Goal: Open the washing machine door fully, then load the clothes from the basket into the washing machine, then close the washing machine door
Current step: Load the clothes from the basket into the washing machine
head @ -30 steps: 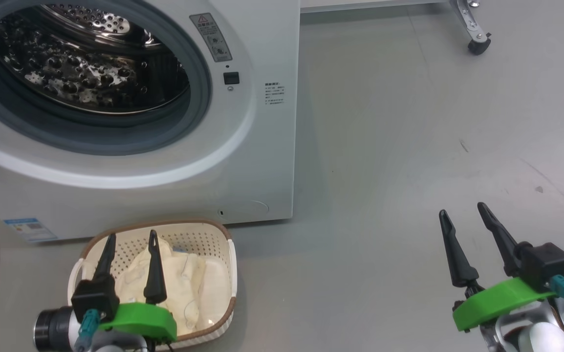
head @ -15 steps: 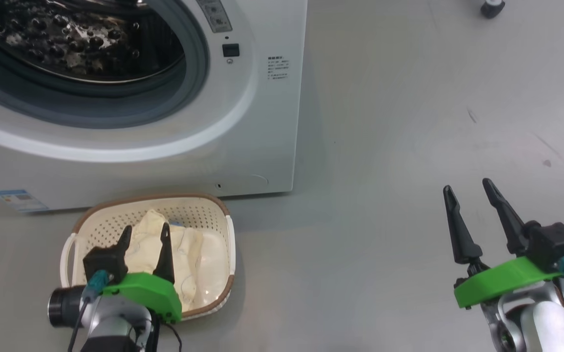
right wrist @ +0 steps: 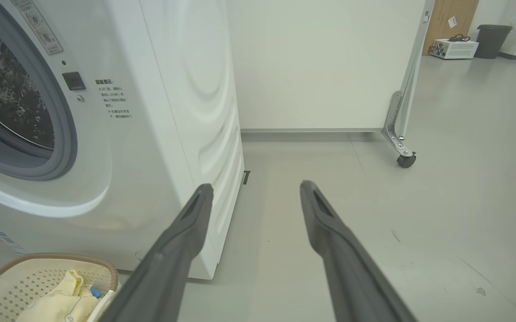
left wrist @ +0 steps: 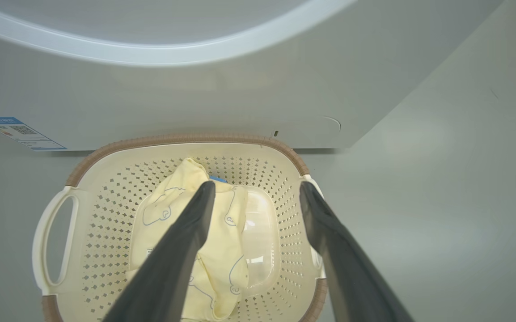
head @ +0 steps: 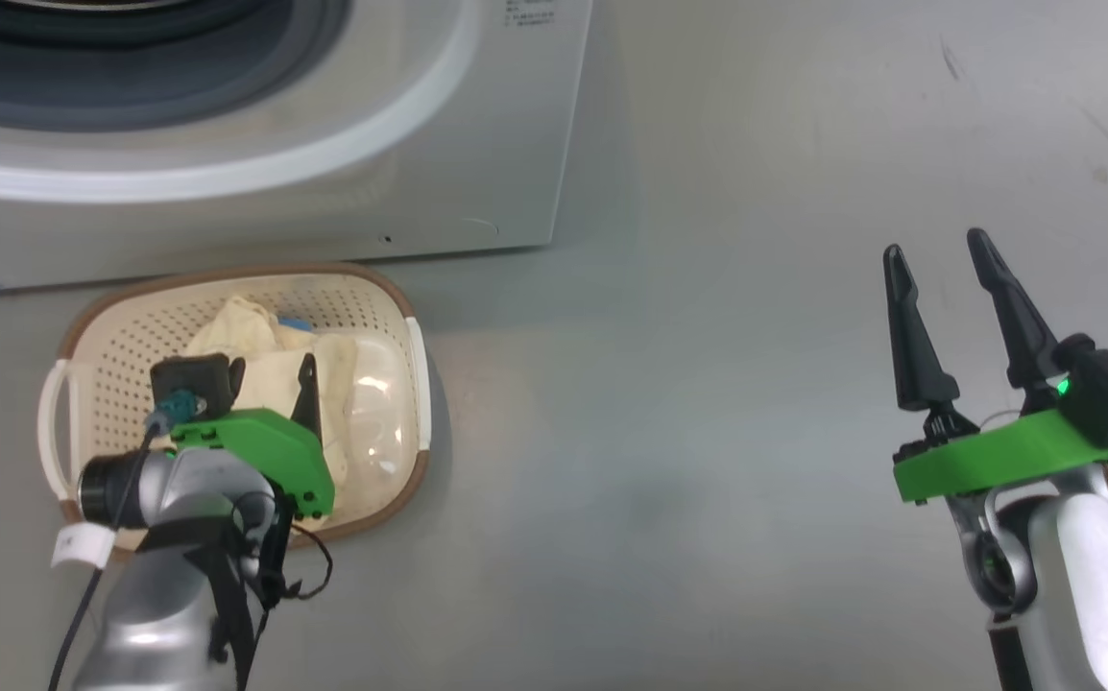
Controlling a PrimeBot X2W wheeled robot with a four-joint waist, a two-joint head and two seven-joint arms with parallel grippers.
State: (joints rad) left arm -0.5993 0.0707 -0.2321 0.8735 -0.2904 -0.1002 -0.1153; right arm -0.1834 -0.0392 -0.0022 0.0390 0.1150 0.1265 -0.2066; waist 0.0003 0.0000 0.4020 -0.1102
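Since a second ago the left pincer has been sinking from above the near edge of the basket to a spot still above it. Meanwhile the head camera has been tipping downward, so the washing machine is now sitting higher in the head view. The left pincer's two dark fingers are standing wide apart and gripping nothing. In the left wrist view one finger is lying over the clothes and the other is pointing along the basket's wall by a white handle; neither is touching cloth yet. The pale yellow clothes, with thin outline drawings, are lying bunched in the basket's middle, and a small blue thing is peeking out at their far edge. The basket is standing on the grey floor just in front of the washing machine, near its blue label sticker. The right pincer is hovering well to the right over the floor, fingers also spread and holding nothing. In the right wrist view the steel drum is showing through the grey gasket
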